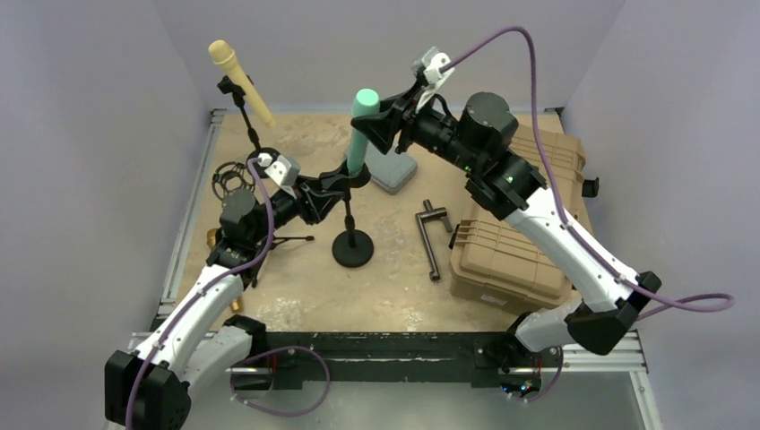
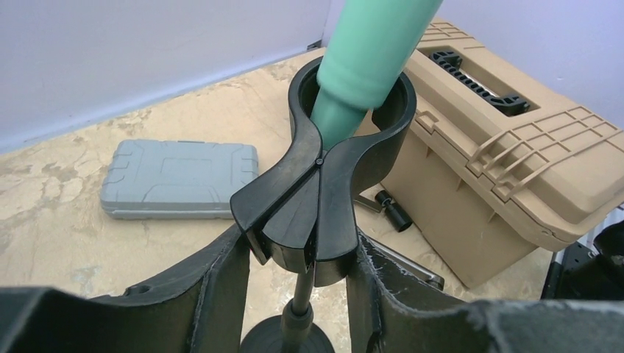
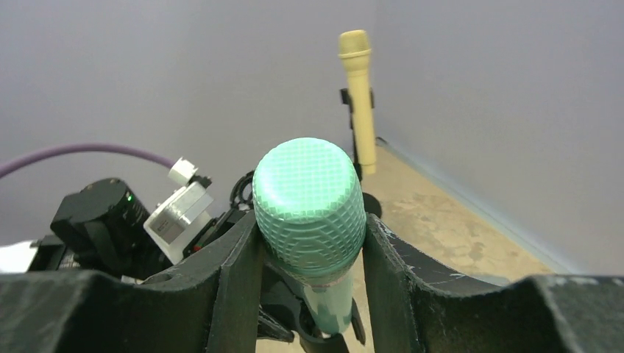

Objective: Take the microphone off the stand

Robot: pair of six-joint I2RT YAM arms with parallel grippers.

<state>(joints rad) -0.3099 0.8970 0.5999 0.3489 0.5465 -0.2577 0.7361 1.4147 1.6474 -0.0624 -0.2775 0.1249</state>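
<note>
A teal microphone stands tilted in the black clip of a short stand with a round base. My left gripper is shut on the clip's two handles, its fingers pressed on both sides in the left wrist view. The microphone's handle passes through the clip's ring. My right gripper is shut on the microphone's mesh head, one finger on each side.
A yellow microphone sits on a second, taller stand at the back left. A grey case lies behind the stand. A tan toolbox is to the right, with a black bent handle beside it.
</note>
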